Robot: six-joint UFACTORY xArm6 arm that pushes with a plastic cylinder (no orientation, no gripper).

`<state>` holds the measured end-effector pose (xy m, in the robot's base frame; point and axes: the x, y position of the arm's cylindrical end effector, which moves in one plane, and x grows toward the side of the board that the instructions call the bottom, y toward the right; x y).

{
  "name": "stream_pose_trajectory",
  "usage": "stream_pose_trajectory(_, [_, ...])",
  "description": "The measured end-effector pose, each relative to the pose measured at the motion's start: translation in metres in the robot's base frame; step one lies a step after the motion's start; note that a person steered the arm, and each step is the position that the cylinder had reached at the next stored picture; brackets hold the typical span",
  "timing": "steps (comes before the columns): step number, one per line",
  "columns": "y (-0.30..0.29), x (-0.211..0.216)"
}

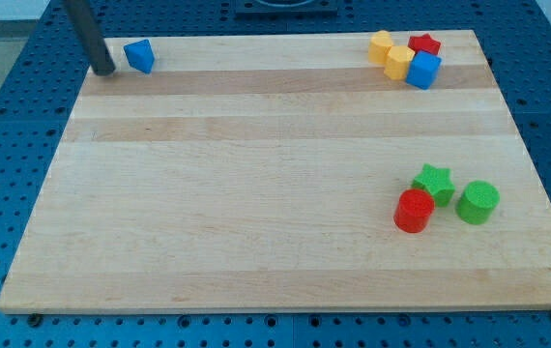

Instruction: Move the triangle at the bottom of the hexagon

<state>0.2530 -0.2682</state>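
Note:
A blue triangle block (140, 55) lies near the board's top left corner. My tip (106, 71) stands just to the left of it, a small gap apart. At the view's top right a yellow hexagon block (381, 45) sits in a tight cluster with a second yellow block (398, 62), a red star (424, 44) and a blue cube (422, 70).
A green star (434, 181), a red cylinder (414, 211) and a green cylinder (478, 202) stand together at the lower right of the wooden board (256, 193). A blue perforated table surrounds the board.

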Motion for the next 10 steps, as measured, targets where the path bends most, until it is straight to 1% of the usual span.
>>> stream_pose_trajectory(1, [0.001, -0.014])
stream_pose_trajectory(2, [0.053, -0.014])
stream_pose_trajectory(3, [0.123, -0.009])
stream_pose_trajectory(4, [0.185, 0.007])
stream_pose_trajectory(5, [0.217, 0.022])
stream_pose_trajectory(7, [0.329, 0.037])
stream_pose_trajectory(8, [0.364, 0.037])
stream_pose_trajectory(9, [0.392, 0.037])
stream_pose_trajectory(10, [0.34, 0.037])
